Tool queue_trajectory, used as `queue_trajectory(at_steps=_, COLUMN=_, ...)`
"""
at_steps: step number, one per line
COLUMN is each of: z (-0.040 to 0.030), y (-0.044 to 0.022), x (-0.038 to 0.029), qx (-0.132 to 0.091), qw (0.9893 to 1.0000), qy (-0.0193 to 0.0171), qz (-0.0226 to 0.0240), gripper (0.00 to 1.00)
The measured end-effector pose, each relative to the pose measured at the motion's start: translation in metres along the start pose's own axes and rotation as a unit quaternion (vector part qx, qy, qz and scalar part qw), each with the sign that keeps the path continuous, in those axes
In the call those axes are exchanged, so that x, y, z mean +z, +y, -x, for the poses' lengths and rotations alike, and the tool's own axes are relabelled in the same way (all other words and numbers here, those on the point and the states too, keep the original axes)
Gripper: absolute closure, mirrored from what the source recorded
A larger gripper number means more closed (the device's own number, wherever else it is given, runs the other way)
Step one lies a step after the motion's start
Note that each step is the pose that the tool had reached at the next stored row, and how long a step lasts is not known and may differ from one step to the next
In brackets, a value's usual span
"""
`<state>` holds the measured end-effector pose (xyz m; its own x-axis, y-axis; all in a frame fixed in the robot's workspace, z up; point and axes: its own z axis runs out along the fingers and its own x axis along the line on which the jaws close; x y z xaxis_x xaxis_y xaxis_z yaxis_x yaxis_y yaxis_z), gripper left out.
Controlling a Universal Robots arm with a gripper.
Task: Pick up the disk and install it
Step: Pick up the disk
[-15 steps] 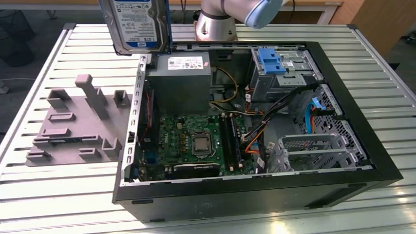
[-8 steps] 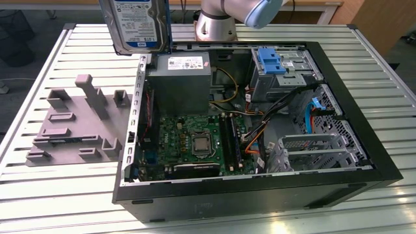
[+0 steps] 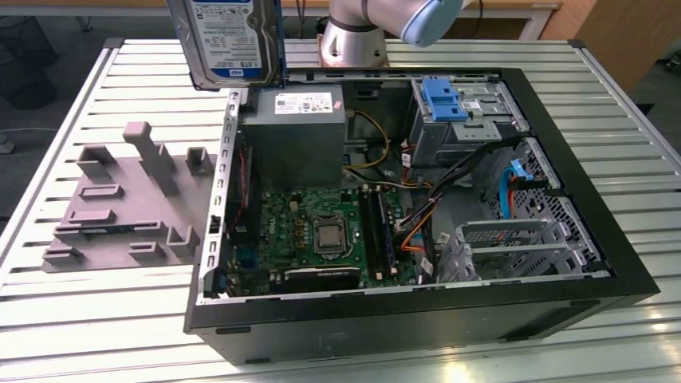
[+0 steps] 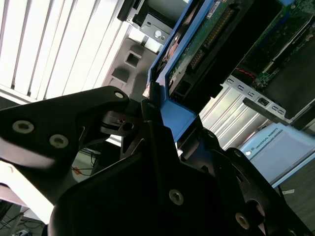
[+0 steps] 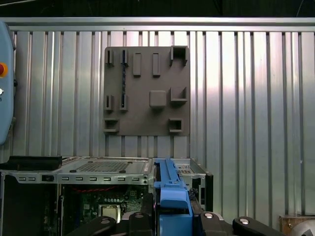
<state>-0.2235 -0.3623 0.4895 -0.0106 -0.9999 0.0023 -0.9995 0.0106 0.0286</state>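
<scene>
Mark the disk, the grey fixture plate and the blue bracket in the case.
disk (image 3: 236, 44), exterior view, on its label.
fixture plate (image 3: 133, 211), exterior view, on its flat base.
blue bracket (image 3: 442, 100), exterior view, on its middle.

Silver-grey disk (image 3: 234, 40), blue-and-white label, blue side rails, upright, held aloft
</scene>
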Motion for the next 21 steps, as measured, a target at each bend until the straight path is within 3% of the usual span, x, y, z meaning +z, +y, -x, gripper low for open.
queue_trajectory(at_steps=21, z=0.0001, y=-0.0106, x=-0.0003, qx=0.000, qw=1.0000, qy=0.0000, qz=0.0000, gripper=0.63)
